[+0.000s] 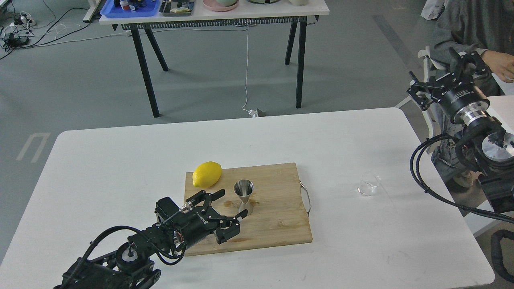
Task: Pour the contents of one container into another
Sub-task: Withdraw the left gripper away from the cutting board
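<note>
The steel jigger (244, 196) stands upright on the wooden cutting board (277, 216), near its middle. My left gripper (232, 204) is open just left of the jigger, low over the board, with nothing between its fingers. The clear glass cup (369, 184) sits on the white table to the right of the board, apart from both arms. My right gripper (453, 76) is raised high at the far right, off the table's edge, its fingers spread and holding nothing.
A yellow lemon (207, 174) lies on the board's back left corner. The board has a metal handle (306, 198) on its right side. A person (478, 24) sits at the far right behind my right arm. A second table (217, 16) stands farther back.
</note>
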Tool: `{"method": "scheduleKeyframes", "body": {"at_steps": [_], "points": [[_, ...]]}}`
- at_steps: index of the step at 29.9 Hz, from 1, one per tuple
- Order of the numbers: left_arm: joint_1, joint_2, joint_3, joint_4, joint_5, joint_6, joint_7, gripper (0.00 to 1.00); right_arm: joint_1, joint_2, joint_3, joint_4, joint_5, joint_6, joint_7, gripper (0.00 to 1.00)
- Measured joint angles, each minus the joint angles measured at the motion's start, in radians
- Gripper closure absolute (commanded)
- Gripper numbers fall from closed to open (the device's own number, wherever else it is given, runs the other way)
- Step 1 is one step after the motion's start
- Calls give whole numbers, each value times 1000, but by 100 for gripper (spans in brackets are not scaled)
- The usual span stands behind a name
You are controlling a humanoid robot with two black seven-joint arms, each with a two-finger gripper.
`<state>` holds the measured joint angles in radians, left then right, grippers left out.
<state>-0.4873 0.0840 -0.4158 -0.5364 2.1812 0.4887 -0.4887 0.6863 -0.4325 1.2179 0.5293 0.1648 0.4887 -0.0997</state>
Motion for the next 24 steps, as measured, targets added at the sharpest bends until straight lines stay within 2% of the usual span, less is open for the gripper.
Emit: {"method": "scheduleKeyframes", "body": {"at_steps": [6,11,24], "points": [[26,44,0,-48,-7,0,0,2,0,0,0,0,0,0,0,1],[67,158,3,-161,-77,0,0,6,0,0,1,0,0,0,0,1],[73,516,2,-442,-720,0,0,6,-3,17,2,-2,1,0,1,1]]}}
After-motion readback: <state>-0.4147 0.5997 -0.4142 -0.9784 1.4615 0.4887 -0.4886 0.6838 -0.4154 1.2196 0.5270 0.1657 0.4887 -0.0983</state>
